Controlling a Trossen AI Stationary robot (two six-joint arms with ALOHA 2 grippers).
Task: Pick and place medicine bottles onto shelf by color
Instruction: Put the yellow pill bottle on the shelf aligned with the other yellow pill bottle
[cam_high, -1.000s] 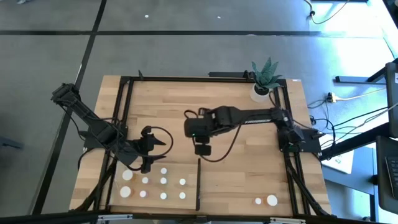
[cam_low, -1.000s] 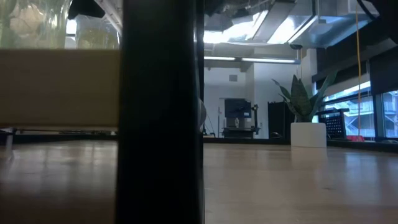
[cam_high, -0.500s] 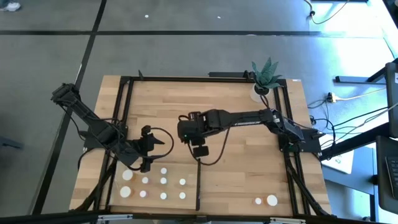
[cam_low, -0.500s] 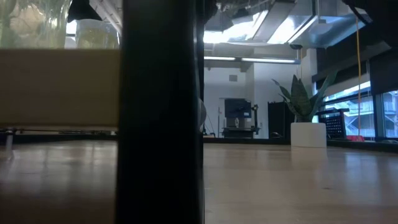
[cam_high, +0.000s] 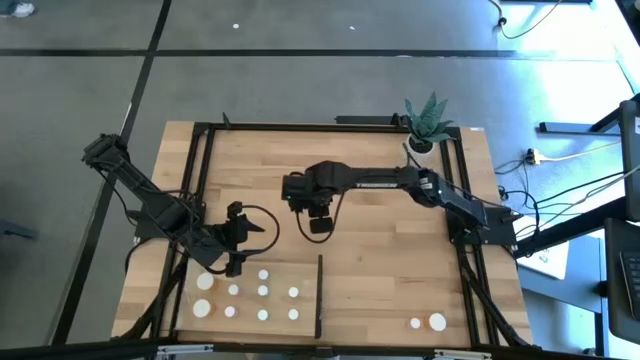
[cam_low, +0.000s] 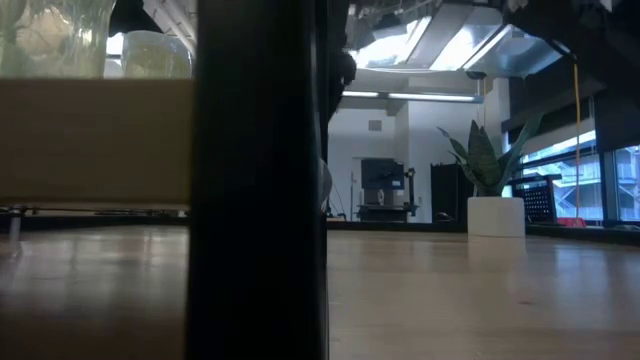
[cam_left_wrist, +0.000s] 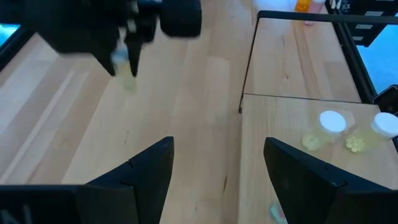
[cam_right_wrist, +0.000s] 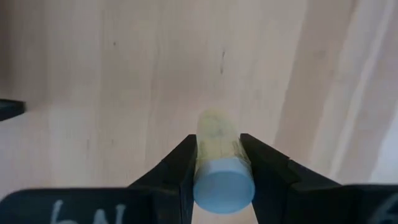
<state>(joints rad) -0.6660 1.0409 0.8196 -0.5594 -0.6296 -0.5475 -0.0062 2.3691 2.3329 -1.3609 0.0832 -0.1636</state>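
Observation:
My right gripper (cam_high: 302, 197) is over the middle of the table, shut on a small green bottle (cam_right_wrist: 219, 149) with a white cap. The left wrist view shows this bottle (cam_left_wrist: 127, 67) hanging under the right gripper's fingers. The pale wood shelf (cam_high: 280, 272) lies at the near left, with its black strip (cam_high: 319, 295) along its right edge. Several white-capped bottles stand on it, such as one bottle (cam_high: 263, 291). Two more bottles (cam_high: 427, 322) stand on the table at the near right. My left gripper (cam_high: 250, 238) is open and empty, just beyond the shelf's far edge. My right gripper pinches the green bottle's body (cam_right_wrist: 217, 142) between its two fingers, just below the white cap (cam_right_wrist: 224, 185). The fingers point down, along the bottle. The bottle is upright, cap up, and hangs clear of the tabletop.
A white pot with a spiky green plant (cam_high: 427, 125) stands at the far right corner. Black rails (cam_high: 200, 200) frame the tabletop. Bare wood (cam_high: 390, 270) lies between the shelf's strip and the two near-right bottles.
My right gripper has carried the green bottle toward the table's far edge and a little to the left, away from the shelf's strip. It has stayed shut on the bottle.

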